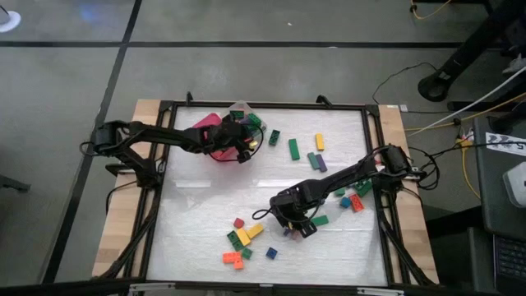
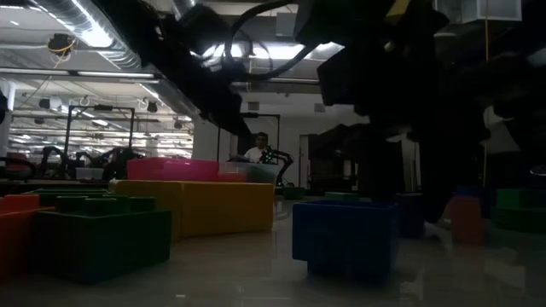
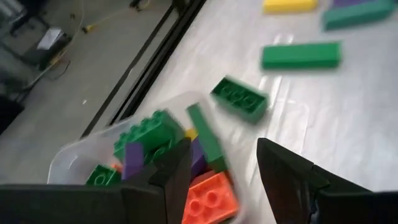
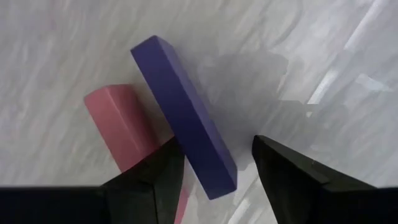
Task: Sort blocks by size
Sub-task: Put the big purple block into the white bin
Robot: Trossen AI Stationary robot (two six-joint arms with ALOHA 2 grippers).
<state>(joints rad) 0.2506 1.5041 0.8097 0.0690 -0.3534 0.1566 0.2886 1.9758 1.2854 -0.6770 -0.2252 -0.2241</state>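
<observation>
My left gripper point(image 3: 224, 162) hangs open over the clear tray point(image 3: 68, 155), in which green, purple and orange blocks point(image 3: 208, 196) lie. In the high view it point(image 1: 245, 148) is near the middle of the picture, by the pink tray point(image 1: 209, 123). My right gripper point(image 4: 217, 162) points down near the table's middle point(image 1: 294, 228), open. Its fingers stand on either side of one end of a purple bar point(image 4: 183, 118) lying flat on the table. A pink-red bar point(image 4: 121, 127) lies along the purple one. I see no touch.
Loose blocks point(image 1: 353, 197) lie near the front edge point(image 1: 242, 242), at the far middle point(image 1: 293, 149) and by the right arm. A green brick point(image 3: 239, 98) lies just outside the clear tray. A black frame point(image 1: 374, 123) rims the table.
</observation>
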